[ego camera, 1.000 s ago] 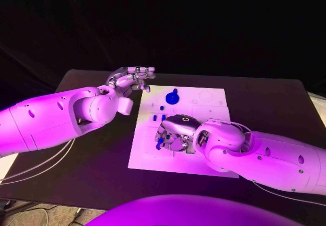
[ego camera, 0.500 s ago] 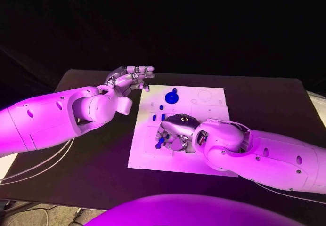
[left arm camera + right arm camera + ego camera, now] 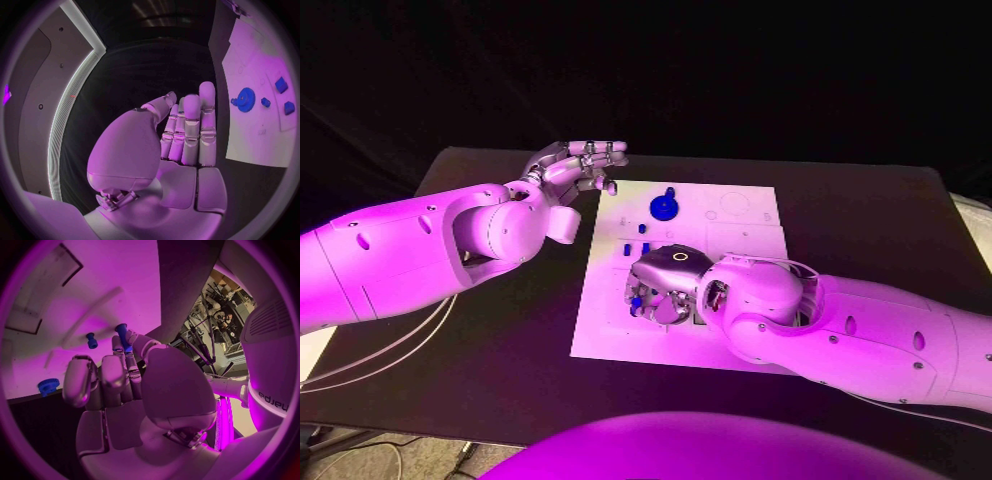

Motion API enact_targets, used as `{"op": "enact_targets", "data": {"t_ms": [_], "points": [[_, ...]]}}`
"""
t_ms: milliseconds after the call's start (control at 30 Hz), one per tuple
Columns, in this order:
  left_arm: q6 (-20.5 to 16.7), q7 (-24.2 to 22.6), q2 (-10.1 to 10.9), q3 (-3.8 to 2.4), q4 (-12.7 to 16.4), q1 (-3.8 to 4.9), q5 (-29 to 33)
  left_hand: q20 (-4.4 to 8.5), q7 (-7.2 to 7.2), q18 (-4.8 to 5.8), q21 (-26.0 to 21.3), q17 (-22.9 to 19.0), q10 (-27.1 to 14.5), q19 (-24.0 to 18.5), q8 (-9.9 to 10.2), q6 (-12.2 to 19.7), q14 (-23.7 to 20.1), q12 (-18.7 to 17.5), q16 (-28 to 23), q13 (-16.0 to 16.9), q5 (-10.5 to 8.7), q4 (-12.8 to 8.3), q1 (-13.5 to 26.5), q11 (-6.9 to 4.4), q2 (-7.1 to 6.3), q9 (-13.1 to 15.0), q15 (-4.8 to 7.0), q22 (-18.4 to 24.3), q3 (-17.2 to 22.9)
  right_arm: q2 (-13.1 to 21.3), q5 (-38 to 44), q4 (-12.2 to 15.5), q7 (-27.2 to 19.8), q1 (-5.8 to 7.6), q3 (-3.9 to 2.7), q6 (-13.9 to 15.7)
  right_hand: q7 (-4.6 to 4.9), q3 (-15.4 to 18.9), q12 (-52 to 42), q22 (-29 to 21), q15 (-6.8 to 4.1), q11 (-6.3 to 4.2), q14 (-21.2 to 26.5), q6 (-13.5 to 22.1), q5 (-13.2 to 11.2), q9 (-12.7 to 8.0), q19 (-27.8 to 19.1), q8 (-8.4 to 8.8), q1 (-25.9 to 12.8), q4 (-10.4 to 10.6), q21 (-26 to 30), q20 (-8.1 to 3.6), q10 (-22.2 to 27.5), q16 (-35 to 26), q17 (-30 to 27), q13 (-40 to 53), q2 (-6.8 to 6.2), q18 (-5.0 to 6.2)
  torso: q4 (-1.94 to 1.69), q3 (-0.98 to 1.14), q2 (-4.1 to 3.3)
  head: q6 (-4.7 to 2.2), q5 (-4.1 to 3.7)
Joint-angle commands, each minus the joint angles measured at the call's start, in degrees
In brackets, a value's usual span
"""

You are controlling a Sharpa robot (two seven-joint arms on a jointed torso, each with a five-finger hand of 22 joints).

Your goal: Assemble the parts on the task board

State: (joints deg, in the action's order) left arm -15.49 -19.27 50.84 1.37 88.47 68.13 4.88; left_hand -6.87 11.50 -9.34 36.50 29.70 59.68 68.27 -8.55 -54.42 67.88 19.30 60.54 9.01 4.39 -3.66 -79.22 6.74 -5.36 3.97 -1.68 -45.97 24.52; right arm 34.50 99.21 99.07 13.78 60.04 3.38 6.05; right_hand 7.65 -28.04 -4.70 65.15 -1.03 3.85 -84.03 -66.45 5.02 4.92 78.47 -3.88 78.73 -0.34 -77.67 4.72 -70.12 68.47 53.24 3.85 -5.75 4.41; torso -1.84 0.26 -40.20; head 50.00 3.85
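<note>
The white task board point(image 3: 733, 235) lies mid-table. My right hand point(image 3: 669, 284) hovers low over its near left part and pinches a small blue peg point(image 3: 122, 335) between thumb and fingertips; the peg also peeks out at the hand's left side point(image 3: 635, 298). Another blue peg point(image 3: 92, 340) stands on the board just past the fingers. A blue gear point(image 3: 665, 207) sits on the board's far part, with small blue blocks point(image 3: 636, 248) nearer. My left hand point(image 3: 583, 160) hangs off the board's far left corner, its fingers point(image 3: 190, 127) straight and holding nothing.
Bare black table point(image 3: 877, 220) stretches to the right of the board and along its left side point(image 3: 516, 330). The left wrist view shows the gear point(image 3: 245, 99) and blue blocks point(image 3: 281, 84) lying to the right of my left hand's fingers.
My right hand and arm have shifted slightly to the left over the board, still holding the peg. The left hand has not moved.
</note>
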Motion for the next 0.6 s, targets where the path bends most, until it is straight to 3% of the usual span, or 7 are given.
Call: {"op": "enact_targets", "data": {"t_ms": [33, 100, 133, 200, 233, 433, 600], "points": [[1.00, -0.17, -0.04, -0.04, 0.13, 0.02, 0.11, -0.24, -0.08, -1.08, -0.31, -0.06, -0.33, -0.02, -0.15, 0.44, -0.41, 0.16, 0.26, 0.06, 0.38, -0.03, -0.23, 0.00, 0.22, 0.04, 0.07, 0.07, -0.17, -0.19, 0.82, -0.37, 0.45, -0.31, 0.42, -2.27, 0.50, 1.07, 1.04, -0.44, 0.54, 0.55, -0.67, 1.48, 0.77, -0.53, -0.11, 0.41, -1.85, 0.28, 0.11, 0.62, 1.67, 0.11, -0.28, -0.23, -1.12, 0.70, 0.01, -0.03, 0.04, 0.00, 0.06], [1.01, -0.15, -0.03, -0.04, 0.16, 0.02, 0.11, -0.24, -0.08, -1.08, -0.31, -0.06, -0.33, -0.02, -0.15, 0.44, -0.41, 0.16, 0.26, 0.06, 0.38, -0.03, -0.23, 0.00, 0.22, 0.04, 0.07, 0.07, -0.17, -0.23, 0.88, -0.49, 0.35, -0.32, 0.49, -1.58, 1.11, 2.51, 1.13, -2.06, 1.32, 1.40, -0.52, 4.22, 1.26, -1.11, -0.96, 0.42, -3.31, 0.66, 1.01, 1.15, 5.93, 0.03, -0.54, -0.34, -2.79, 1.00, 0.00, -0.02, 0.03, 0.00, 0.11], [1.02, -0.13, -0.02, -0.04, 0.17, 0.02, 0.11, -0.24, -0.08, -1.08, -0.31, -0.06, -0.33, -0.02, -0.15, 0.44, -0.41, 0.16, 0.26, 0.06, 0.38, -0.03, -0.23, 0.00, 0.22, 0.04, 0.07, 0.07, -0.17, -0.22, 0.90, -0.53, 0.28, -0.32, 0.52, -1.07, 0.94, 3.69, 0.94, -4.07, 1.57, 1.75, -0.38, 6.10, 1.19, -1.27, -1.98, 0.36, -3.70, 0.67, 2.14, 1.41, 9.15, -0.04, -0.73, -0.26, -3.44, 1.42, 0.02, 0.00, 0.02, 0.00, 0.12], [1.03, -0.10, 0.00, -0.04, 0.18, 0.02, 0.11, -0.24, -0.08, -1.08, -0.31, -0.06, -0.33, -0.02, -0.15, 0.44, -0.41, 0.16, 0.26, 0.06, 0.38, -0.03, -0.23, 0.00, 0.22, 0.04, 0.07, 0.07, -0.17, -0.14, 1.02, -0.52, 0.14, -0.32, 0.56, 0.31, -0.68, 6.39, 1.03, -7.37, 2.15, 2.59, 0.14, 9.97, 1.14, -1.28, -3.61, 0.36, -4.13, 0.80, 4.05, 1.89, 14.24, -0.73, -1.89, -0.27, -4.15, 2.02, 0.03, 0.03, 0.01, 0.00, 0.14], [1.03, -0.08, 0.01, -0.04, 0.18, 0.02, 0.11, -0.24, -0.08, -1.08, -0.31, -0.06, -0.33, -0.02, -0.15, 0.44, -0.41, 0.16, 0.26, 0.06, 0.38, -0.03, -0.23, 0.00, 0.22, 0.04, 0.07, 0.07, -0.17, -0.02, 1.14, -0.46, 0.08, -0.32, 0.58, 1.19, -0.77, 7.81, 0.91, -8.19, 2.25, 2.88, 0.32, 11.00, 1.20, -1.26, -3.97, 0.34, -3.99, 0.81, 4.57, 2.17, 15.43, -0.93, -2.28, -0.22, -4.24, 2.13, 0.04, 0.05, 0.01, 0.00, 0.11], [1.06, -0.02, 0.04, -0.04, 0.11, 0.02, 0.11, -0.26, -0.05, -1.08, -0.32, -0.21, -0.49, -0.03, -0.24, 0.55, -0.49, 0.31, 0.23, 0.08, 0.37, -0.06, -0.21, 0.02, 0.20, 0.04, 0.05, 0.06, -0.25, 1.87, 1.25, 0.76, -1.08, -0.37, 0.60, 8.00, -0.45, 17.05, -1.61, -9.51, 2.62, 3.18, 0.59, 12.72, 2.15, -1.05, -4.00, 0.23, -1.22, 2.01, 5.52, 2.57, 17.97, -0.89, -2.97, 0.06, -2.52, 2.38, 0.05, 0.09, 0.03, 0.00, -0.06], [1.13, 0.03, 0.14, -0.04, 0.01, 0.02, 0.11, -0.26, -0.05, -1.08, -0.32, -0.21, -0.49, -0.03, -0.24, 0.55, -0.49, 0.31, 0.23, 0.08, 0.37, -0.06, -0.21, 0.02, 0.20, 0.04, 0.05, 0.06, -0.25, 5.66, -0.28, 3.40, -2.88, -0.33, 0.18, 14.39, 0.46, 18.73, -3.69, -9.33, 2.17, 2.56, 0.87, 11.22, 3.15, -0.88, -3.52, -0.05, 0.06, 2.30, 5.38, 2.22, 16.18, -1.94, -4.77, 0.23, -1.59, 2.34, 0.17, 0.13, 0.11, 0.00, -0.08]]}}
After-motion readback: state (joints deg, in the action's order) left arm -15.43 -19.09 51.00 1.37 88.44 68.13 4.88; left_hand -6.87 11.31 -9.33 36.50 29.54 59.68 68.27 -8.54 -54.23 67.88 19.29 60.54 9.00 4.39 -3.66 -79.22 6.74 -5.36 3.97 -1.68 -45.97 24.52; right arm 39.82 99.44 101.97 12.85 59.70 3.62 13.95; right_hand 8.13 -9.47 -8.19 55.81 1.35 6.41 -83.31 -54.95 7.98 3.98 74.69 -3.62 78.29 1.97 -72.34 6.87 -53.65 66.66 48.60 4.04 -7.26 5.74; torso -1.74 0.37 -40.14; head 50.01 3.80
